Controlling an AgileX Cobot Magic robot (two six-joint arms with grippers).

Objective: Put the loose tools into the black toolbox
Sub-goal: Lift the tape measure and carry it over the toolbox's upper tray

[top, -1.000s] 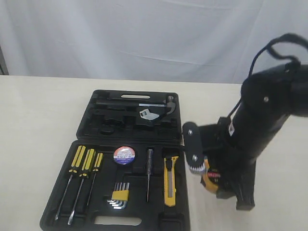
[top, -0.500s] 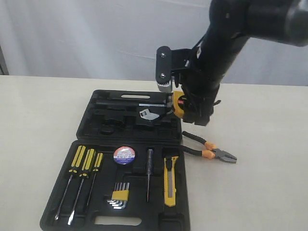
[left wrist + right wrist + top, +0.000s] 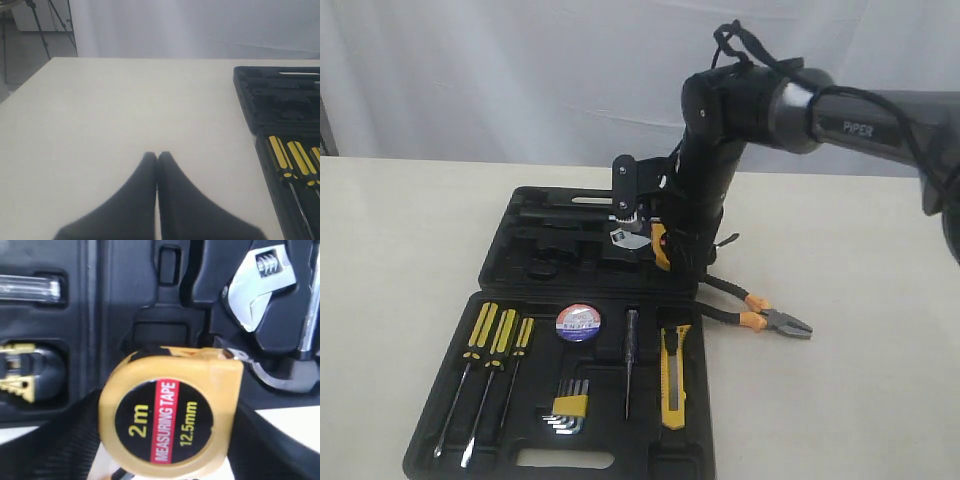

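Right tool [image 3: 664, 250]: we clamp the yellow tape measure [image 3: 167, 422], just above the black toolbox [image 3: 505, 265].
Left tool [image 3: 156, 161]: closed and empty, over the bench [image 3: 115, 110].
Pliers [image 3: 756, 312]: on the bench beside our right tool, outside the toolbox.
Utility knife [image 3: 673, 375], tape roll [image 3: 578, 322]: in toolbox slots, away from both tools.

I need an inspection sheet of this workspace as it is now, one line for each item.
Surface: beige table, open black toolbox on it.
Job's things: tape measure held above the lid; pliers on the table, right of the toolbox; utility knife and tape roll in the tray.
Clutter: screwdrivers, hex keys in tray slots; wrench in the lid.
Grippers: left gripper shut, empty; right gripper shut on the tape measure.
Cables: black cable looped on the right arm.
Surroundings: white curtain behind.
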